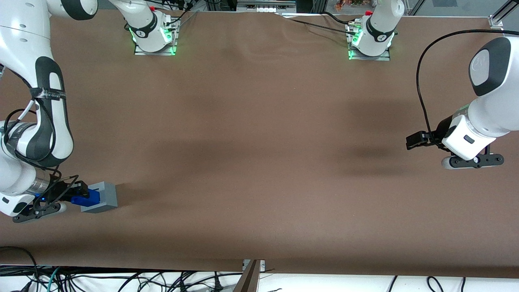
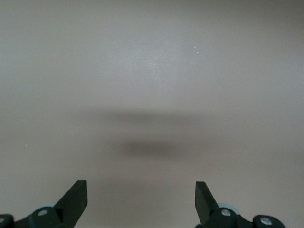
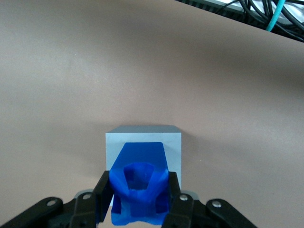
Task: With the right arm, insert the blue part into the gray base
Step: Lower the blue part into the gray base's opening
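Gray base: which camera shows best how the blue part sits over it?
The right wrist view: the light-gray plastic cube base faces the camera, with the bright-blue plastic part over its top, held in the gripper. The front view shows it small and partly covered; the left wrist view shows only table.

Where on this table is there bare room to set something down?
Nearly all the brown table is bare, from the gray base toward the parked arm's end. The only crowded spot is at the base, where the gripper holds the blue part over it.
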You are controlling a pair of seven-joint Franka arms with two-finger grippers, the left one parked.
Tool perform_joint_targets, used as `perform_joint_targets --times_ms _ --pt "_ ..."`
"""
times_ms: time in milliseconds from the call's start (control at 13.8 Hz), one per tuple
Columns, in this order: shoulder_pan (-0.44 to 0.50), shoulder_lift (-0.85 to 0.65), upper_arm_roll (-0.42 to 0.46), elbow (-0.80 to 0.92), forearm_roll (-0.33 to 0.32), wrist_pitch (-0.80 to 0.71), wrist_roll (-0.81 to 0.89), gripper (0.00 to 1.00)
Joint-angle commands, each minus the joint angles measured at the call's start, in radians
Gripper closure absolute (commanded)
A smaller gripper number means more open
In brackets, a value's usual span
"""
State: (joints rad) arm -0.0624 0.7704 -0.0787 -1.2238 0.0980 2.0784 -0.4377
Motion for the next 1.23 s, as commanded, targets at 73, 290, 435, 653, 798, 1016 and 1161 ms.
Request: perform_joint_targets --times_ms 73,290,435,653,798,1016,1161 --pt "-0.004 0.016 0.007 0.004 -0.006 0.0 0.04 0.62" --pt "-0.004 0.015 0.007 -0.009 -0.006 -0.008 0.06 0.62" --pt "-0.004 0.012 0.007 -0.019 -0.007 -0.015 0.07 0.62" --pt "-0.004 0.012 0.005 -0.019 -0.014 -0.044 0.062 0.62" --pt "-0.004 0.01 0.005 -0.025 -0.017 -0.052 0.059 0.62" --pt "-0.005 0.01 0.004 -0.025 -0.018 -0.052 0.03 0.61" --pt "-0.008 0.012 0.005 -0.025 -0.018 -0.05 0.005 0.61"
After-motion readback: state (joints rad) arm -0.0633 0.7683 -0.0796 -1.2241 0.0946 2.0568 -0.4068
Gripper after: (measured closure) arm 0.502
